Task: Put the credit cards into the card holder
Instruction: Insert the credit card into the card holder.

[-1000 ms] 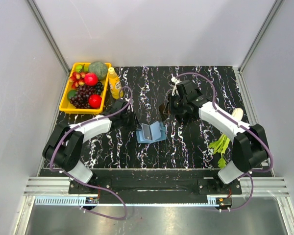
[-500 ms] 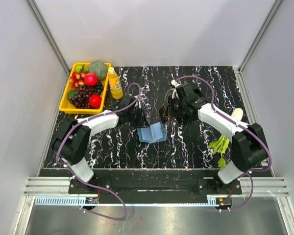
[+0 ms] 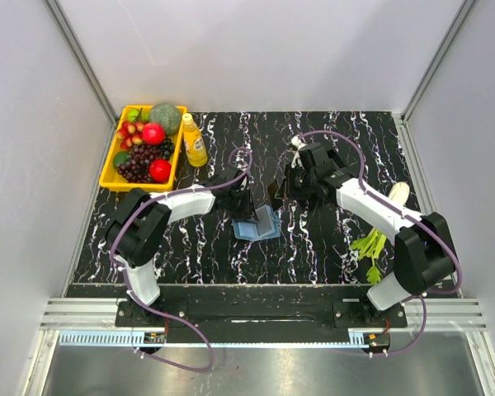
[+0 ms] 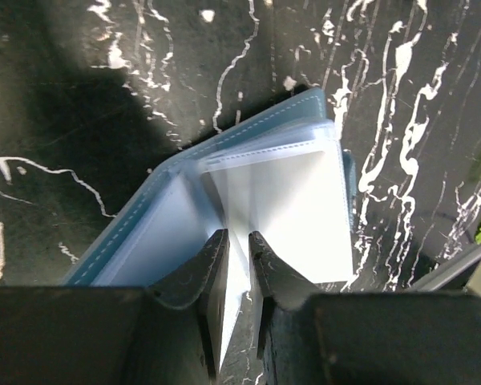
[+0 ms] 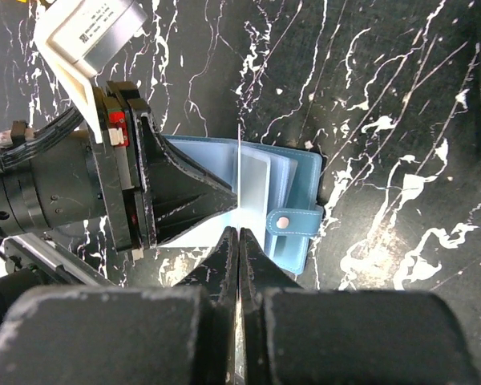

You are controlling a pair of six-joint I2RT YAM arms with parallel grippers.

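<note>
Centrally, holder [image 3: 260, 226] lies open on the surface [image 3: 313, 247]. Left claw [image 4: 238, 241] pinches one clear inner sleeve [image 4: 293, 200] of it. Right claw [image 5: 239, 234], clenched on a thin card [image 5: 239, 160] seen edge-on, holds it upright over the spread leaves.

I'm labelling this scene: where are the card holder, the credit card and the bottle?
card holder [image 4: 289, 200]: left wrist view, clear inner sleeve.
credit card [image 5: 239, 172]: right wrist view, its thin edge.
bottle [image 3: 195, 146]: top view, yellow body.
</note>
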